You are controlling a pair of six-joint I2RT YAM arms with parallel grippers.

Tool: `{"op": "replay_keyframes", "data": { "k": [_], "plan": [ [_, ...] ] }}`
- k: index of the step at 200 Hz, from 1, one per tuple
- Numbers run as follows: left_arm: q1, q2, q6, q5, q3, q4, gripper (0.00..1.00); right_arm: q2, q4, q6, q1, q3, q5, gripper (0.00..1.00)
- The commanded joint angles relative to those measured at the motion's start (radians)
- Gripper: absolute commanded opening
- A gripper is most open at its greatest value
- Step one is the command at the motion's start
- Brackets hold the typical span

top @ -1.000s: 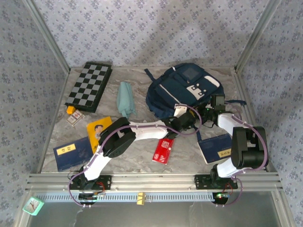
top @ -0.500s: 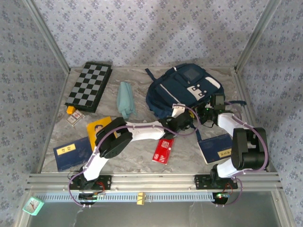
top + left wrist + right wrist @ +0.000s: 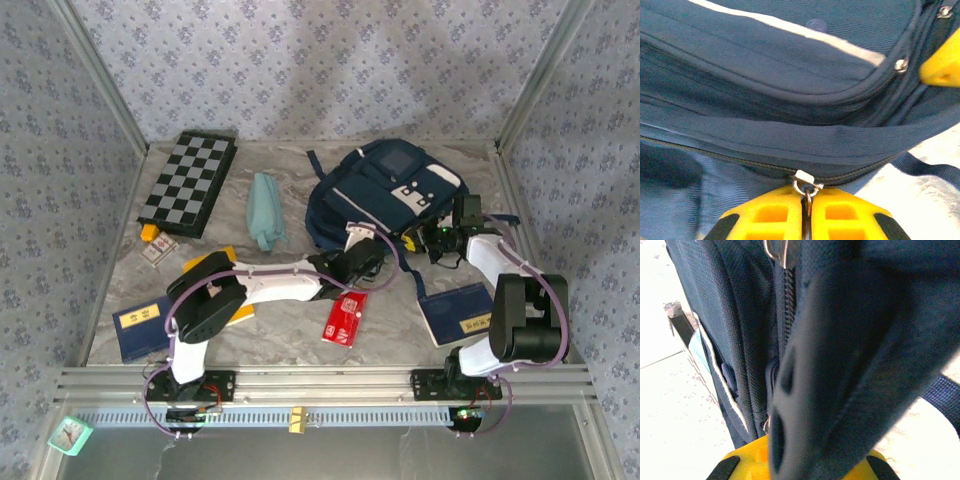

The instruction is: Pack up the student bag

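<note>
Left gripper (image 3: 805, 199) pinches the zipper pull (image 3: 805, 181) of the student bag (image 3: 385, 185), jaws closed. Right gripper (image 3: 438, 238) is clamped on the bag's fabric.

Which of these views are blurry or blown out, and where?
Left wrist: the zipper pull pinched in the left gripper is fairly sharp, the table glares white. Right wrist: the student bag fold nearest the lens is smeared out of focus, the table washed out. Top external: even light, soft shadows, all sharp.
</note>
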Motion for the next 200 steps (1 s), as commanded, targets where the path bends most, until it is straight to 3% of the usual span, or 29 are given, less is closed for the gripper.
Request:
{"op": "replay_keyframes", "data": {
  "k": [1, 25, 71, 97, 123, 156, 200],
  "plan": [
    [0.035, -0.024, 0.068, -0.021, -0.034, -0.075, 0.00, -0.027, -0.005, -0.055, -0.017, 0.053, -0.001, 0.03],
    [0.045, 0.000, 0.127, 0.013, -0.026, -0.004, 0.01, -0.036, 0.035, -0.021, 0.021, 0.026, -0.012, 0.03],
    [0.072, 0.051, 0.204, 0.093, -0.015, 0.128, 0.16, -0.039, 0.039, -0.015, 0.047, 0.027, -0.014, 0.03],
    [0.093, 0.068, 0.209, 0.125, -0.026, 0.177, 0.19, -0.039, 0.046, -0.008, 0.058, 0.027, -0.017, 0.03],
    [0.101, 0.086, 0.225, 0.129, -0.025, 0.197, 0.17, -0.039, 0.050, -0.009, 0.073, 0.033, -0.013, 0.03],
    [0.107, 0.064, 0.237, 0.112, -0.039, 0.184, 0.00, -0.036, 0.022, -0.042, 0.073, 0.047, -0.010, 0.04],
    [0.115, -0.020, 0.232, 0.105, -0.106, 0.158, 0.00, -0.024, -0.043, -0.130, 0.019, 0.075, -0.012, 0.04]
  ]
}}
